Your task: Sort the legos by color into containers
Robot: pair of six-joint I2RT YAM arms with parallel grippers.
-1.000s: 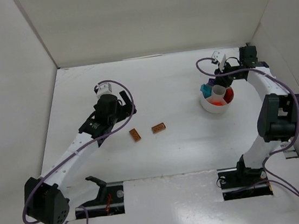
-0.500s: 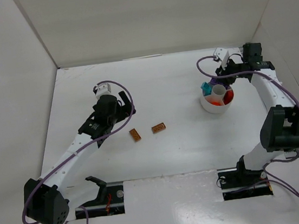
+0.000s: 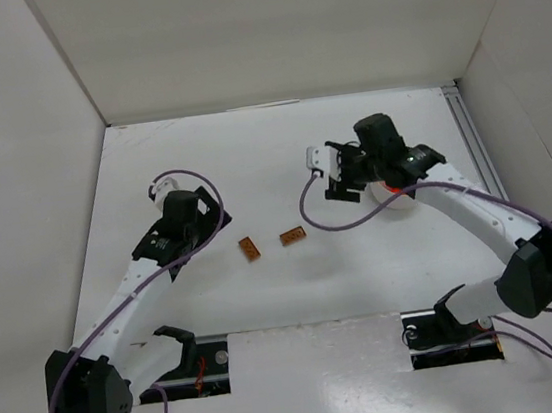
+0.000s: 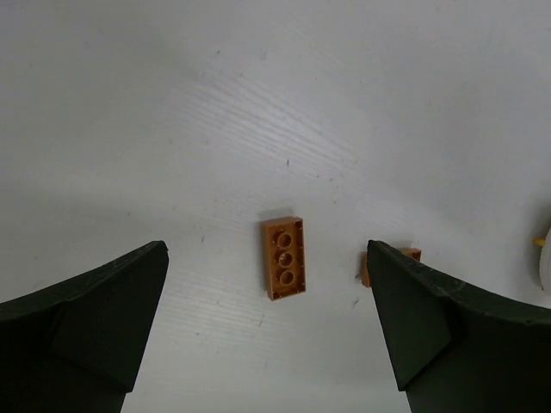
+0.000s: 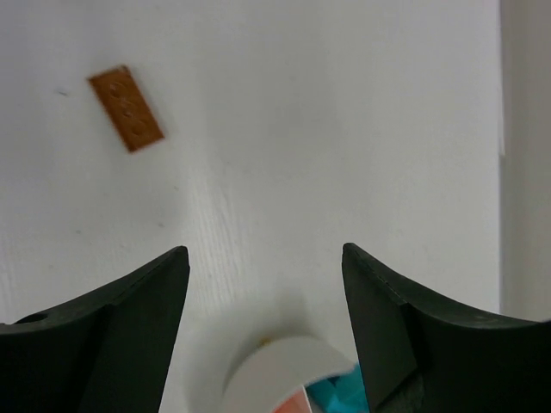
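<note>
While both claws are held spread and empty, a small brown plastic brick [image 4: 284, 258] is framed below the left gripper [image 4: 265, 249], a second brown brick [image 3: 293, 235] nearby, and the round white bowl [image 5: 275, 366] is seen under the right gripper [image 5: 264, 251].

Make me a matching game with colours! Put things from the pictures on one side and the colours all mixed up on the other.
Things:
1. brick lying flat
2. bowl
3. lego piece beside the bowl's wall
4. cable

Colours:
a. purple
b. teal
c. brown
d. white

Pairs: 1-c, 2-d, 3-b, 4-a.
</note>
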